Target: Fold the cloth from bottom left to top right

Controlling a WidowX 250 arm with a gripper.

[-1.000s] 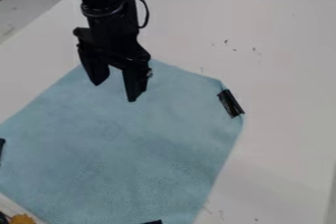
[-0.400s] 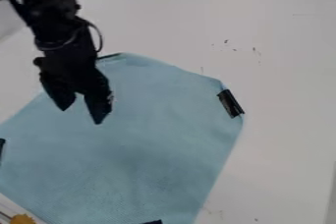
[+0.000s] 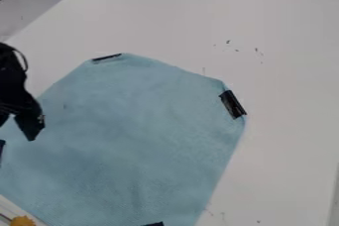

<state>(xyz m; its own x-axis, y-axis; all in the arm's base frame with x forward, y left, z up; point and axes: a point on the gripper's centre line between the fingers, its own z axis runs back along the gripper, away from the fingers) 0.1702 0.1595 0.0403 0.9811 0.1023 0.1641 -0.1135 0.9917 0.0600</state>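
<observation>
Camera view, slanted down: your blue cloth [image 3: 132, 136] lies spread out and unfolded on the white surface [image 3: 285, 71], running from the left edge of the view to right of centre and down to the bottom edge. The black hand [image 3: 16, 130] of your arm hangs at the left edge, over the cloth's left part; it is released, its two fingers parted, and you cannot tell whether it touches the fabric. Note four dark pieces at the cloth's margin: a thin black strip [image 3: 106, 57] at the top, a black clip [image 3: 232, 104] at the right corner, a black piece [image 3: 2, 149] at the left, and a black tab [image 3: 153, 224] at the bottom. A yellow-orange object [image 3: 23, 221] sits at lower left, near the cloth.
</observation>
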